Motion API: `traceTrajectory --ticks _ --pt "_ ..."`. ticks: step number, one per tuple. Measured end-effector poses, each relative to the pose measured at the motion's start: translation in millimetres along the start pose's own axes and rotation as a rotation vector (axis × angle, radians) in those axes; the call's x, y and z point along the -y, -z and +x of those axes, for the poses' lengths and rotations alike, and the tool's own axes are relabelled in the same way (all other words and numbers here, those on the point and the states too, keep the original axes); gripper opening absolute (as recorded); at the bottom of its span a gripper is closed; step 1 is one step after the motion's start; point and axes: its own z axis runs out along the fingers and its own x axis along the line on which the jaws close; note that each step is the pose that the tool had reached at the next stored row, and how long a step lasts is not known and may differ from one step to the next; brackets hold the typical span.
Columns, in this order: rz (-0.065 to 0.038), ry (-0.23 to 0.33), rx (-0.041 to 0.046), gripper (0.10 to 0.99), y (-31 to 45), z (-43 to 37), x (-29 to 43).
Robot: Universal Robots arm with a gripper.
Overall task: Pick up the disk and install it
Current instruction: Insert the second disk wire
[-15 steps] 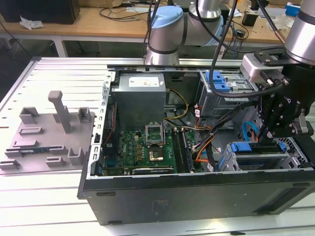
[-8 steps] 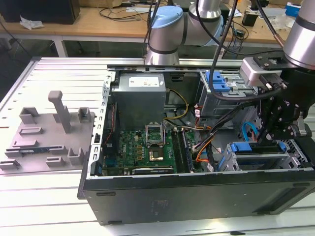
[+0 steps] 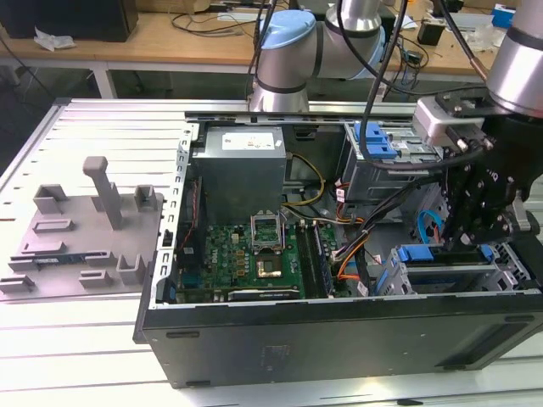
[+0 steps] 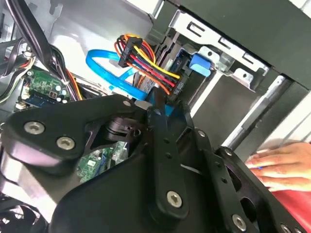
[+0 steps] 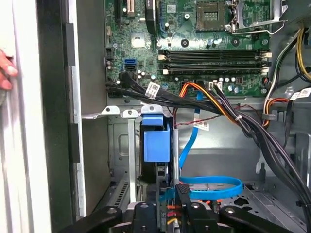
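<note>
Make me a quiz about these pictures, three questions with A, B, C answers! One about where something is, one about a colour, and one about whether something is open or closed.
1. In the exterior view, where is the gripper?
A. Over the grey tray
B. Down at the drive bay, at the case's right end
C. On the power supply

2. What colour is the looped flat cable in the first wrist view?
A. Red
B. Blue
C. Green

3. How is the case?
A. Open on top
B. Closed with its panel on
C. Flipped upside down

Answers:
1 B: the gripper reaches down among the blue parts at the exterior view's right.
2 B: the loop is bright blue.
3 A: the motherboard inside shows plainly.
</note>
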Motion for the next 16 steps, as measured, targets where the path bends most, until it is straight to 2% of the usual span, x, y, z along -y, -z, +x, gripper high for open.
traceTrajectory --ticks 1,5,6,7,8,10,16 --pt "0.000 0.001 -0.0118 0.298 6.1 -2.0 0.3" --pt "0.001 0.002 -0.0393 0.298 22.8 -4.3 1.3" --pt "0.001 0.003 -0.0495 0.298 29.3 -5.2 1.7" --pt "0.001 0.004 -0.0569 0.216 35.6 -5.8 2.1" --pt "0.001 0.004 -0.0626 0.216 41.6 -6.1 2.4" --pt "0.002 0.004 -0.0695 0.106 48.4 -6.9 2.8" --pt "0.002 0.004 -0.0701 0.106 48.6 -6.9 2.8"
